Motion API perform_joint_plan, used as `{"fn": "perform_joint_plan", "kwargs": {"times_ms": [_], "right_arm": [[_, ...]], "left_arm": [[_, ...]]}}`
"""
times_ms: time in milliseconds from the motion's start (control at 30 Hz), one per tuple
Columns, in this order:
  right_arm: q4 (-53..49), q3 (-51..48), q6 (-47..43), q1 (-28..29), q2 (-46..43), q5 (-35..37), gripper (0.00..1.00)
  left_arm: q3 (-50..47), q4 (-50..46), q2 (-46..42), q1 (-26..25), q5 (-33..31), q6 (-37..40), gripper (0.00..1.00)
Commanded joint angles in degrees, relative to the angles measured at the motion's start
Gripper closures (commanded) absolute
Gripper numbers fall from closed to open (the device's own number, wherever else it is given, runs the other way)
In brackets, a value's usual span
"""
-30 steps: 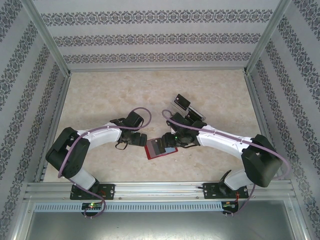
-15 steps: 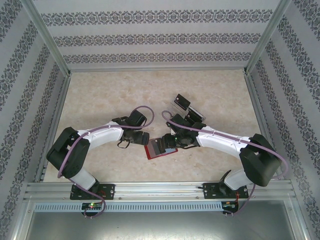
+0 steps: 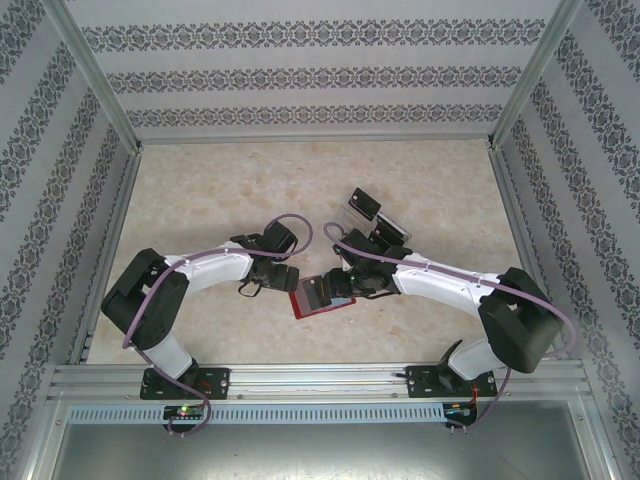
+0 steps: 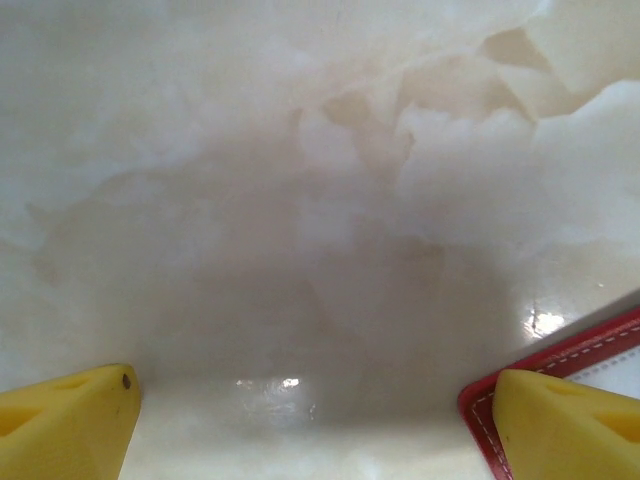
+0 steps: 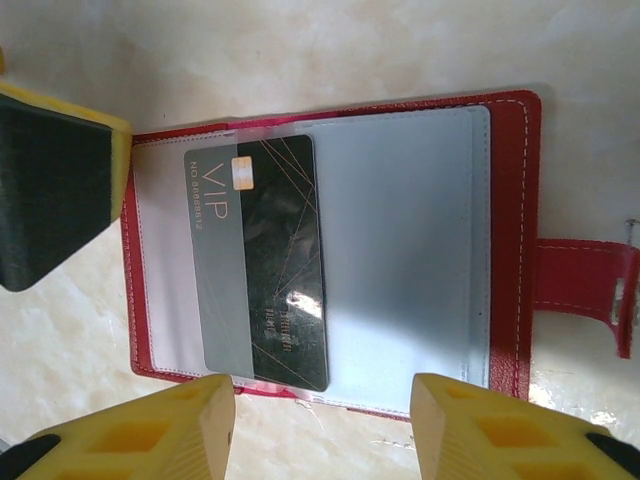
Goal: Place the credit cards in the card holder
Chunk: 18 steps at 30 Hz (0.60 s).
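The card holder (image 5: 505,230) lies open and flat on the worktop (image 3: 220,190), near its 6 o'clock edge between the two arms, with its snap tab (image 5: 585,275) stretched out at 3 o'clock in the right wrist view. One credit card (image 5: 280,260) lies on its 9 o'clock half. The strip carrying the VIP lettering looks greyed, as if under a translucent pocket, and the rest is bare (so I judge it only part seated). The right pincer (image 5: 322,400) hovers over the holder's 6 o'clock edge, its jaws about half apart and gripping nothing. The left pincer (image 4: 315,420) is spread wide at 9 o'clock of the holder and is also empty, with one finger (image 4: 560,425) over the holder's red corner; I cannot tell whether it presses down. If that corner is not pinned, a push on the card could slide the whole holder across the glossy worktop. An off-centre push could skew the card and jam it against the pocket's seam. Count: one holder, one card in it, and two more dark cards (image 3: 363,206) standing in a clear rack (image 3: 378,222) at 1 o'clock of the holder, making three cards that I can make out.
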Motion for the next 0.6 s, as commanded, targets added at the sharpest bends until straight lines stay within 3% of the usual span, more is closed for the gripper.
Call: {"fn": "perform_joint_plan", "kwargs": {"times_ms": [0,567], "right_arm": [[1.4,-1.2,1.0,0.1,0.0,-1.5,0.5],[6.0,-1.2,0.7,0.5,5.6,-6.3,0.5]], "left_arm": [[0.5,-2.1,1.6,-1.0,-2.3,-0.3,0.08],[-1.0,-0.9,1.8,-1.4,-2.7,-0.7,0.09]]}}
